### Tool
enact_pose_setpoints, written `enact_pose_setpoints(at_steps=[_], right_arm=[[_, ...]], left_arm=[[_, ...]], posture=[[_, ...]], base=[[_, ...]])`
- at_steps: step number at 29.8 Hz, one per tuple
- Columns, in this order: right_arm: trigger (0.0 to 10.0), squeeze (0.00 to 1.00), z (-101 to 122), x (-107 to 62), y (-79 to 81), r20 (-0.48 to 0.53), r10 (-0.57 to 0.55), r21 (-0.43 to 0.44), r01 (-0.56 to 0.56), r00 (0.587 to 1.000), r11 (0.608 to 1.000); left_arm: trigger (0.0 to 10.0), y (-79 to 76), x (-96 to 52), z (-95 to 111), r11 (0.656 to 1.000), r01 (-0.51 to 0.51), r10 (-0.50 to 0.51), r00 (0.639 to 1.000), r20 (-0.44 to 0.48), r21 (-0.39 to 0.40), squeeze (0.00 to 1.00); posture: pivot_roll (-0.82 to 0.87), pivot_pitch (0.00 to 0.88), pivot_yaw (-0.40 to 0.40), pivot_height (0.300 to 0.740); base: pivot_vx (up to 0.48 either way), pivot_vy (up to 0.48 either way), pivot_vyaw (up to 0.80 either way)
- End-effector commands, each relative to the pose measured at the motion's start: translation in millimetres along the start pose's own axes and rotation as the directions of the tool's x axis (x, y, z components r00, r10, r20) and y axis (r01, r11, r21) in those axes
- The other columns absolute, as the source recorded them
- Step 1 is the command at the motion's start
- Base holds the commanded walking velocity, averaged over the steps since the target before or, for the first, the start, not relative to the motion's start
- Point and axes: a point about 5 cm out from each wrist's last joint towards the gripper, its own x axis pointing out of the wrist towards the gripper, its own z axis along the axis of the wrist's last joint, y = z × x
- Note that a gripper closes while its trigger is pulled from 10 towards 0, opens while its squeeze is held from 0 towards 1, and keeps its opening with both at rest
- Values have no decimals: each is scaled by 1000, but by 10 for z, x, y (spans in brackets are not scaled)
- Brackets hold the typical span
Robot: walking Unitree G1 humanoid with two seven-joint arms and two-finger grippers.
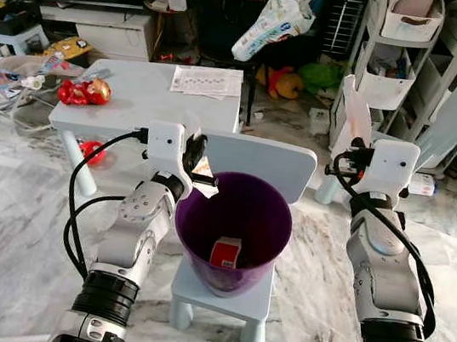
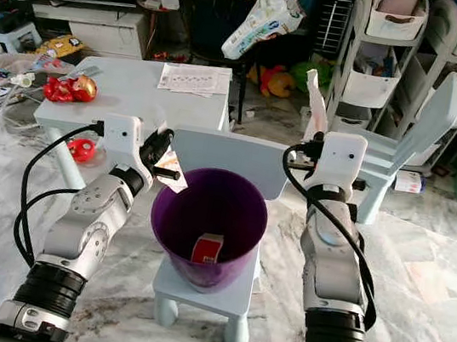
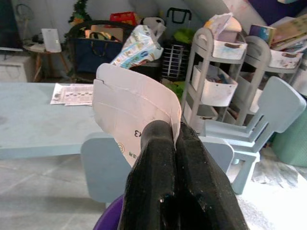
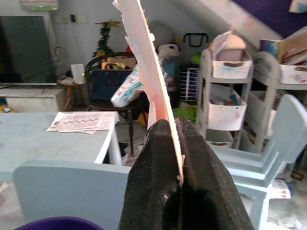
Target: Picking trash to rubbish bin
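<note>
Each pincer, left (image 3: 175,139) and right (image 4: 178,139), clamped a thin white card scrap (image 3: 134,108) near the round purple bin (image 1: 233,223).

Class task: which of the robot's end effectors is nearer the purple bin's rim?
Left. The left end effector sits right at the purple bin's rim; the right end effector is raised farther off, beside the chair back.

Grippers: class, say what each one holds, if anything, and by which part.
Left gripper: white card scrap, pinched at its lower edge. Right gripper: pale card strip, pinched at its lower end.
</note>
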Motion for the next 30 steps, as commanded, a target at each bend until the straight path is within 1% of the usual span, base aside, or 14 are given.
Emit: enact_pose_setpoints(at_steps=[1,9,12,16,17,19,20,21,22,23,24,28,29,30], right_arm=[[10000,0,-13,11,33,-15,3,9,-3,1000,1000],[10000,0,-28,7,29,-20,1,13,-1,1000,1000],[10000,0,-65,23,34,-40,8,28,-7,999,1000],[10000,0,-115,76,63,-63,44,70,-40,997,997],[10000,0,-163,106,88,-78,76,95,-69,994,993],[10000,0,-175,112,95,-82,84,102,-75,993,992],[10000,0,-238,124,143,-101,120,105,-110,988,988],[10000,0,-238,124,143,-101,120,105,-110,988,988],[10000,0,-360,128,205,-147,163,119,-146,976,982],[10000,0,-399,127,221,-162,172,126,-152,972,980],[10000,0,-451,125,232,-182,173,150,-146,968,978],[10000,0,-712,82,292,-300,181,227,-114,937,967],[10000,0,-772,60,352,-322,220,258,-138,921,956],[10000,0,-772,60,352,-322,220,258,-138,921,956]], left_arm=[[10000,39,-20,30,1000,-5,5,1000,7,8,0],[10000,45,-19,36,1000,-1,1,1000,7,24,0],[10000,36,-24,-34,1000,-3,3,1000,-28,13,0],[10000,58,-73,-189,999,-2,6,997,-78,51,0],[10000,124,-131,-244,998,-24,28,997,-69,65,0],[10000,141,-145,-254,997,-30,34,997,-65,68,0],[10000,201,-202,-294,995,-44,51,996,-74,91,0],[10000,201,-202,-294,995,-44,51,996,-74,91,0],[10000,268,-292,-330,991,-53,64,994,-86,123,0],[10000,283,-321,-341,990,-52,64,994,-92,133,0],[10000,296,-367,-364,990,-40,55,993,-107,138,0],[10000,370,-667,-484,986,20,11,983,-183,168,0],[10000,402,-771,-504,984,29,8,979,-201,176,0],[10000,402,-771,-504,984,29,8,979,-201,176,0]], posture=[[-94,67,78,740],[-93,69,79,740],[-90,70,78,740],[-73,69,82,740],[-65,71,86,740],[-65,71,86,740],[-52,74,92,740],[-52,74,92,740],[-34,76,93,740],[-34,76,93,740],[-20,79,95,740],[31,90,102,740],[47,95,106,740],[47,95,106,740]], base=[[0,0,0],[0,0,0],[0,0,0],[0,0,0],[0,0,0],[0,0,0],[0,0,0],[0,0,0],[0,0,0],[0,0,0],[0,0,0],[0,0,0],[0,0,0],[0,0,0]])
